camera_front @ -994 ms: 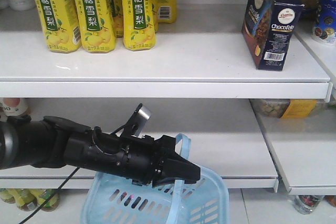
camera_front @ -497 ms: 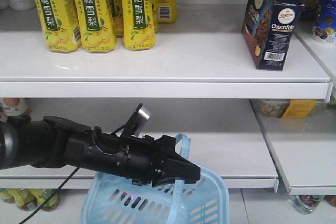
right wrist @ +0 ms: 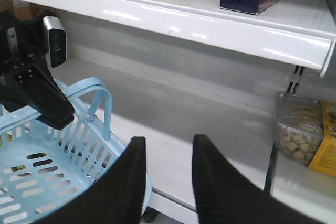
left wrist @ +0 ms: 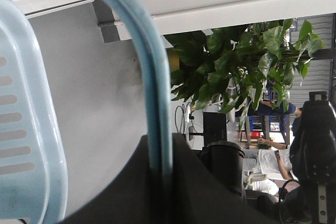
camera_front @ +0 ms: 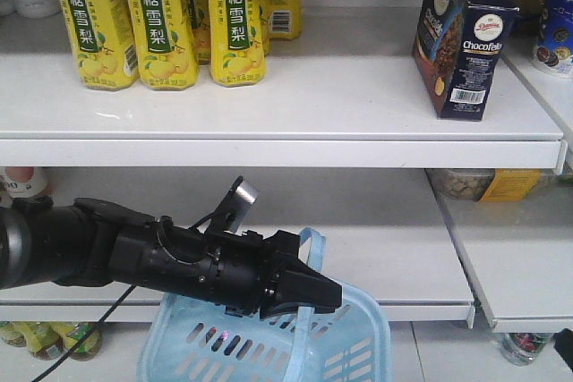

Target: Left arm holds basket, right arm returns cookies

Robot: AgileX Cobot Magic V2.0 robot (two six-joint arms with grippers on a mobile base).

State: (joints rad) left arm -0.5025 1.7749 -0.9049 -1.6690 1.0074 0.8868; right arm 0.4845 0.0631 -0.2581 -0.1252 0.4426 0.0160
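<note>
The right tool [right wrist: 167,169] hangs low beside the basket [camera_front: 269,346], its fingers parted around nothing. The left tool [camera_front: 309,297] reaches level from the left, clamped on the basket's handle [camera_front: 309,252]. Nothing shows inside the basket. Farther back, the cookies [camera_front: 464,35] stand upright on the upper shelf [camera_front: 295,114], right of yellow cartons [camera_front: 161,15].

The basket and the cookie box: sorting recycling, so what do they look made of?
The basket looks like glossy light blue moulded plastic, judging by its slotted walls. The cookie box looks like printed cardboard with a slight sheen: sharp folded edges, barcode label.
</note>
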